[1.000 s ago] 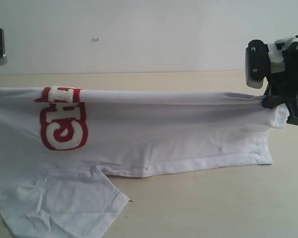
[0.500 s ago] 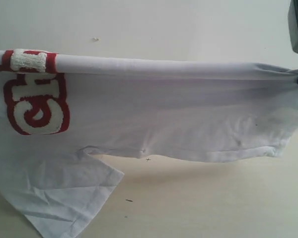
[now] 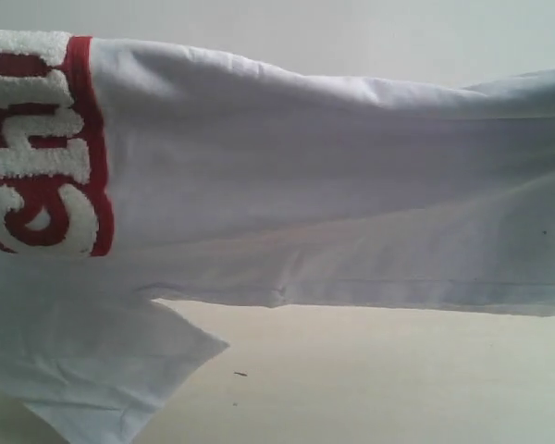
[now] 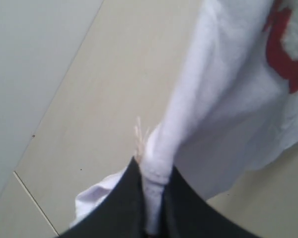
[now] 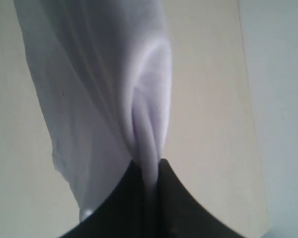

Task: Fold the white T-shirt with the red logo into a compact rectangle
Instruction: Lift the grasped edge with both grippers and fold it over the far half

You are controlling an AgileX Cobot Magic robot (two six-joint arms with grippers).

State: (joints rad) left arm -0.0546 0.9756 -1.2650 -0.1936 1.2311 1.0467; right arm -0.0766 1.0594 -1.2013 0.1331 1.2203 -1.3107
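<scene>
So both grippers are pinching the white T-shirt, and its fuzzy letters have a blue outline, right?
Not quite. The outline is red, not blue: the exterior view shows the red logo with fuzzy white letters edged in red. The rest holds: the left gripper and the right gripper are each pinching the white T-shirt.

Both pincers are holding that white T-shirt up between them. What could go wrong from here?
1. The left pincer and right pincer each pinch only a thin bunch of the T-shirt; a hard tug might pull the cloth free.
2. One sleeve droops low by the table and could crumple under the fold when the cloth is laid down.
</scene>
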